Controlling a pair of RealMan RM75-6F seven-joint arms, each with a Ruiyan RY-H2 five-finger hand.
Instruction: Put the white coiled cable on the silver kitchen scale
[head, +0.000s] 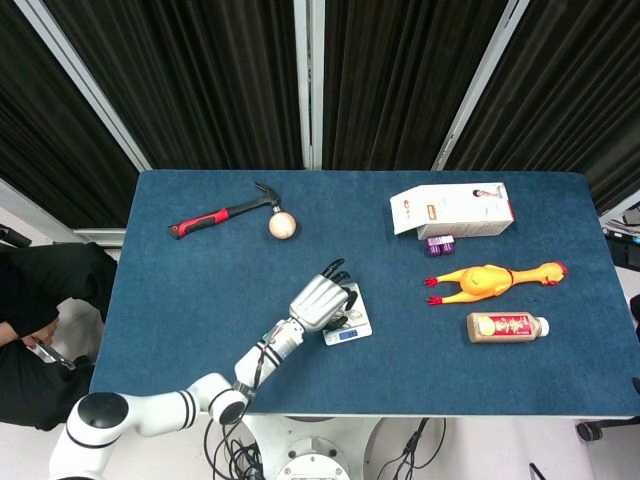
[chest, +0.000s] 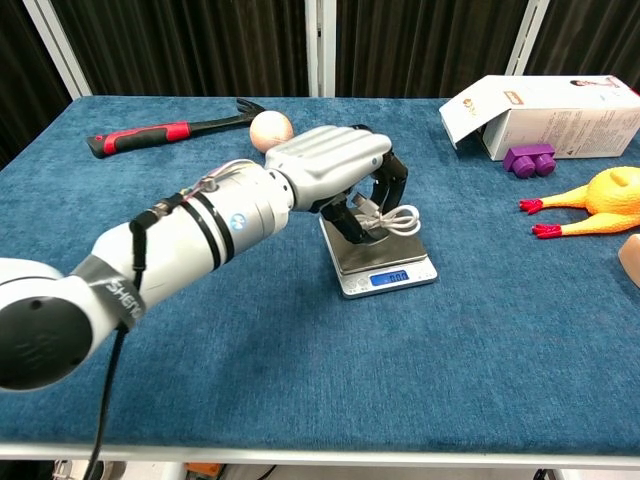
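The silver kitchen scale (chest: 388, 262) (head: 347, 326) sits mid-table with a blue lit display at its front. My left hand (chest: 338, 175) (head: 320, 299) hovers over the scale's plate, fingers curled down. It holds the white coiled cable (chest: 388, 221), which hangs just above the plate; whether it touches the plate I cannot tell. In the head view the hand covers most of the scale and partly hides the cable. My right hand is not in either view.
A red-handled hammer (head: 222, 214) and a wooden ball (head: 282, 226) lie at the back left. At the right are a white box (head: 452, 211), a purple block (head: 440, 244), a yellow rubber chicken (head: 492, 280) and a bottle (head: 507, 326).
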